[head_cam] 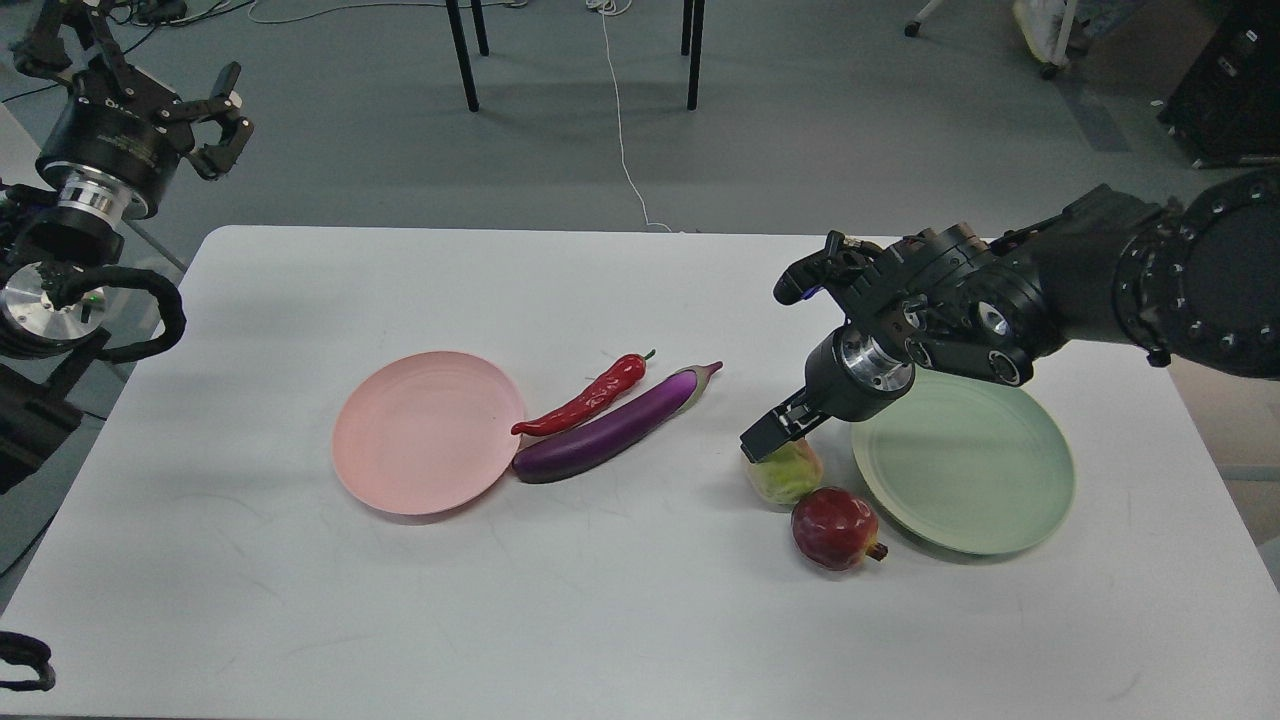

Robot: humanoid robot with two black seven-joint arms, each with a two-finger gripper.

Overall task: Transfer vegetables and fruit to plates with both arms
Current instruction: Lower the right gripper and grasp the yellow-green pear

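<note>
The pale pink plate lies left of centre on the white table. The red chili pepper and the purple eggplant lie side by side at its right edge. The pale green plate lies at the right. The yellow-green fruit and the dark red pomegranate sit just left of it. My right gripper is down on the top of the yellow-green fruit, and its dark fingers cannot be told apart. My left gripper is open and empty, high off the table's far left corner.
Black chair or table legs and a white cable are on the floor beyond the far edge. My right forearm hangs above the far rim of the green plate.
</note>
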